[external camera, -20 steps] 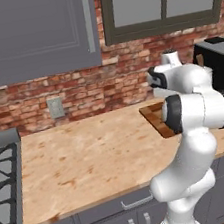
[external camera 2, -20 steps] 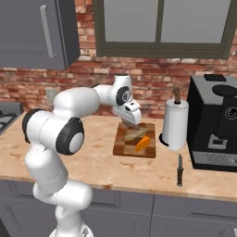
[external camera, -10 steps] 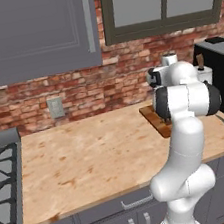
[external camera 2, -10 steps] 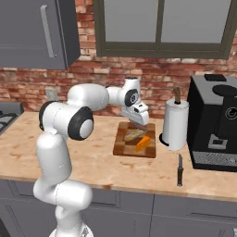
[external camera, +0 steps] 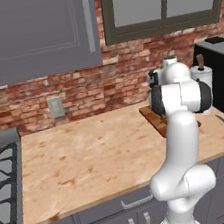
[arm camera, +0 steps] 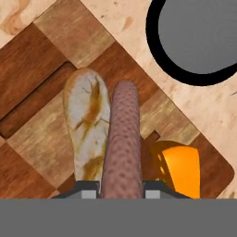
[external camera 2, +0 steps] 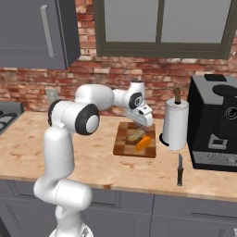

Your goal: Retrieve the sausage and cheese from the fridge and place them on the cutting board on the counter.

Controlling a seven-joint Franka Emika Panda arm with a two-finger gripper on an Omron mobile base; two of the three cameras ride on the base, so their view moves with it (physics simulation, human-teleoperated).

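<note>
pincer [arm camera: 121,185] clamped on the sausage [arm camera: 122,139], seen in the hand view running lengthwise up from between the two finger tips. held above the cutting board [arm camera: 55,60], over a pale mottled bread loaf [arm camera: 88,125] lying on the board on one side of it and an orange wedge of cheese [arm camera: 178,171] on the other. loaf and cheese both rested on the chequered wood. past the board's corner, mottled beige table [arm camera: 134,18] and the round dark-rimmed foot of a paper towel roll [arm camera: 199,34]. in the right base view, pincer [external camera 2: 144,121] hung low over the back of the board [external camera 2: 124,147], bread [external camera 2: 135,134] and cheese [external camera 2: 143,143] beneath it. knife [external camera 2: 179,169] lay on the table to the right, near the front edge. roll [external camera 2: 175,124] stood just right of the board, black coffee machine [external camera 2: 215,122] beyond that. brick wall [external camera 2: 92,78] behind.
</note>
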